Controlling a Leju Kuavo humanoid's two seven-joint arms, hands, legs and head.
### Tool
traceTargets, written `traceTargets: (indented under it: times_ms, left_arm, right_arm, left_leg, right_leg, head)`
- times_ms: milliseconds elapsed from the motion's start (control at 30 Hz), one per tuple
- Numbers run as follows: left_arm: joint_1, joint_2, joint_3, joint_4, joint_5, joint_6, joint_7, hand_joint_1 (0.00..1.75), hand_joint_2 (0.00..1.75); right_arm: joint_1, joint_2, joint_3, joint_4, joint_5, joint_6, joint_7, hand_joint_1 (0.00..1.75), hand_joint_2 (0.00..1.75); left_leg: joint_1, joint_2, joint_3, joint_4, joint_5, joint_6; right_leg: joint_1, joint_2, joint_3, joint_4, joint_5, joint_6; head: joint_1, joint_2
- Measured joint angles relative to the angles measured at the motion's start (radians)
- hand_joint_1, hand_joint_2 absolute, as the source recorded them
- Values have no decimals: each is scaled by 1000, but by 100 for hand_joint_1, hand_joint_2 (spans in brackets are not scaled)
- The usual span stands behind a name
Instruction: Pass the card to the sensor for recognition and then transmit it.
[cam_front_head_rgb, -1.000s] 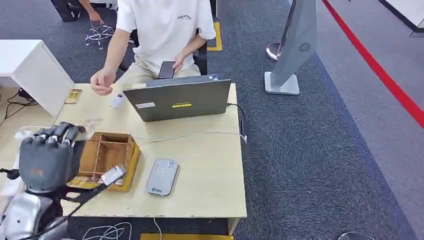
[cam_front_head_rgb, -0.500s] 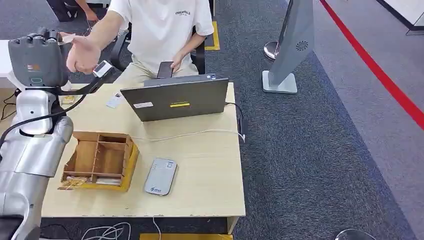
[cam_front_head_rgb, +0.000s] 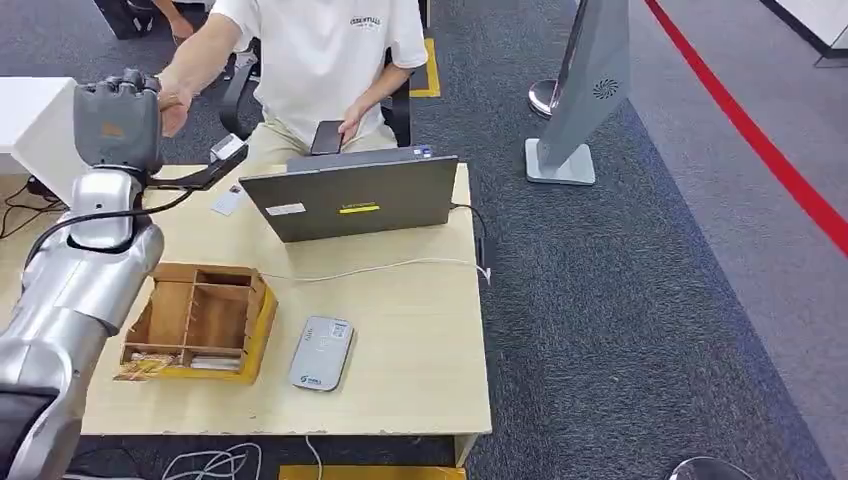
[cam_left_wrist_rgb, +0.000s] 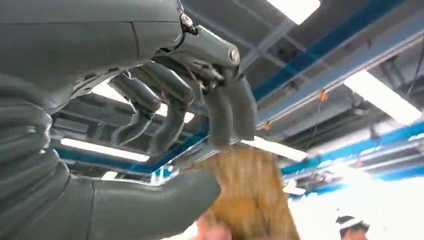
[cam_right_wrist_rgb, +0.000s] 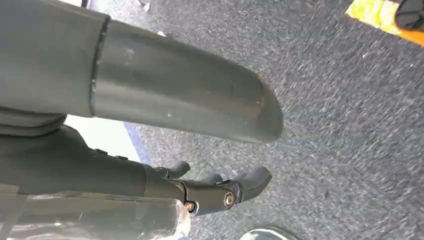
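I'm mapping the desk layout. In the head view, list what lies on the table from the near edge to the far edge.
Grey card reader → wooden divided box → white cable → laptop. The reader and box overlap in depth; the reader's near end comes closest.

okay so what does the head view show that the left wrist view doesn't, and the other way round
Head view alone: the table with the laptop, the wooden box and the grey sensor, plus the seated person holding a phone.

Left wrist view alone: the brown card pinched between the thumb and fingers, and the ceiling lights behind.

Both: the left hand, raised toward the person's hand, whose fingertips touch the card's edge in the wrist view.
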Motion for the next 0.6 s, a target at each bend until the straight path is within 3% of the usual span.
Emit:
traceTargets:
  times_ms: [233,267,333,367,467,600]
  left_arm:
    - [25,0,18,0,3,13,-23,0,175]
    - [26,-1,19,0,3,13,-24,0,0]
    - [27,-1,21,0,-1,19,-34,0,0]
    - [30,-2,24,0,-3,26,-41,0,175]
    - [70,-3,48,-40,-3,68,-102,0,175]
    - [224,-8,97,-243,40,86,-192,0,175]
  right_arm:
    - [23,0,-35,0,13,1,2,0,0]
    - [24,0,-38,0,14,1,2,0,0]
    - [27,0,-45,-1,19,2,3,0,0]
    - [32,0,-51,-2,23,1,7,0,0]
    - [57,0,-74,-16,40,-10,24,0,0]
    - [110,0,-106,-59,48,-65,56,0,0]
  left_leg:
    - [0,0,-1,0,0,0]
    - [0,0,-1,0,0,0]
    - [0,0,-1,0,0,0]
    - [0,0,0,0,0,0]
    - [0,0,0,0,0,0]
    - [0,0,0,0,-1,0]
  right_leg:
    - [0,-1,-1,0,0,0]
    - [0,-1,-1,0,0,0]
    - [0,-1,0,0,0,0]
    - [0,-1,0,0,0,0]
    - [0,0,0,0,0,0]
    - [0,0,0,0,-1,0]
  head:
    - [0,0]
    - [0,0]
    - [0,0]
    - [0,0]
    - [0,0]
    - [0,0]
